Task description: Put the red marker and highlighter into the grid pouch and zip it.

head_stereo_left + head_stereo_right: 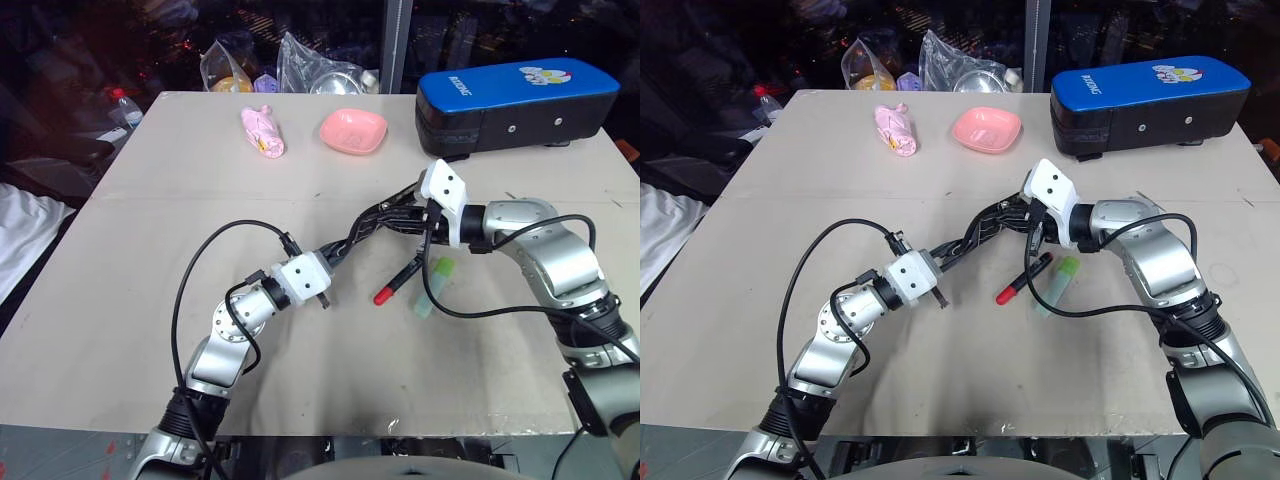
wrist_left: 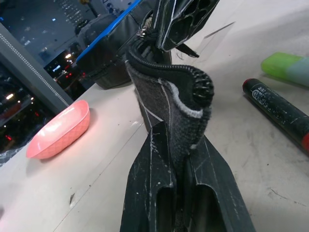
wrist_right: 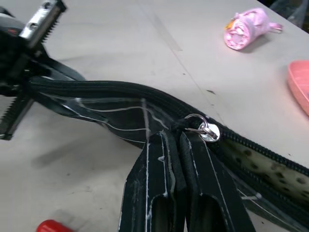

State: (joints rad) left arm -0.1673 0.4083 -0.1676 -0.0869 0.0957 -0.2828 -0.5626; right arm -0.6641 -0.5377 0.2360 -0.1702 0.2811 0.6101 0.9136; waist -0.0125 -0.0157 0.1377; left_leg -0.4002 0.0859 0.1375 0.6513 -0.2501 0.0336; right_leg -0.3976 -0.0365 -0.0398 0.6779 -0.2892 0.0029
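Pouch point(image 1: 375, 222) hung stretched above the desk point(image 1: 150, 200) between the two pincers. Left pincer point(image 2: 176, 145) was clamped on one end of the fabric; right pincer point(image 3: 176, 140) was pinched shut on the zipper's black pull tab, just beside the silver pull ring point(image 3: 207, 130), where the zipper gaped partly undone. Marker point(image 1: 398, 281) and highlighter point(image 1: 432, 285) lay side by side on the desk below the right pincer, outside the pouch. Farther back sat a pink dish point(image 1: 353, 131), a pink toy point(image 1: 263, 131) and a blue-topped case point(image 1: 515, 105).
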